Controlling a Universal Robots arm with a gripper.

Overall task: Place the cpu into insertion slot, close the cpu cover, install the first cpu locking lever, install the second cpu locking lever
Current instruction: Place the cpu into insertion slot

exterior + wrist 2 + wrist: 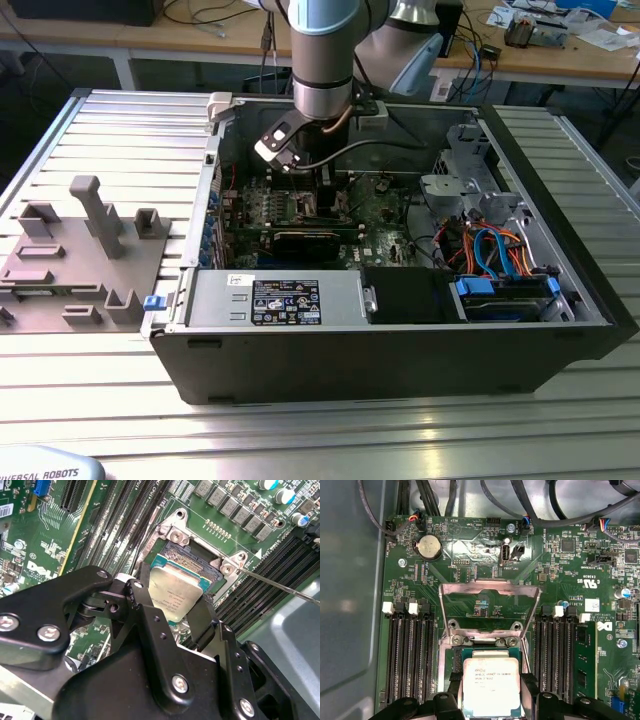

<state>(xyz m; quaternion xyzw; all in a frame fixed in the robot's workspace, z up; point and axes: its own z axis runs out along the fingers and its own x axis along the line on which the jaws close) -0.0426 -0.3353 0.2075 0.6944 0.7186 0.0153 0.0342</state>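
Note:
Inside the open computer case point(560, 330), my gripper point(324, 192) reaches down over the green board. The cpu point(175, 592) point(491, 687), a silver square chip, sits between my black fingers point(144, 597) point(529, 684), which close on two opposite edges. It hangs just over the insertion slot point(194, 560) point(490, 654), partly overlapping its dark opening and slightly tilted. Beyond the slot, the cpu cover point(490, 591) stands flipped open, a silvery frame. A thin metal locking lever point(280, 586) sticks out from one corner of the slot, unlatched.
Long black memory slots point(410, 655) point(555, 655) flank the socket on both sides. Cables point(530, 500) run along the case wall. A power supply point(290, 300) and a drive cage with blue and orange cables point(490, 250) fill the case front. A grey fixture block point(80, 250) lies on the exterior view's left.

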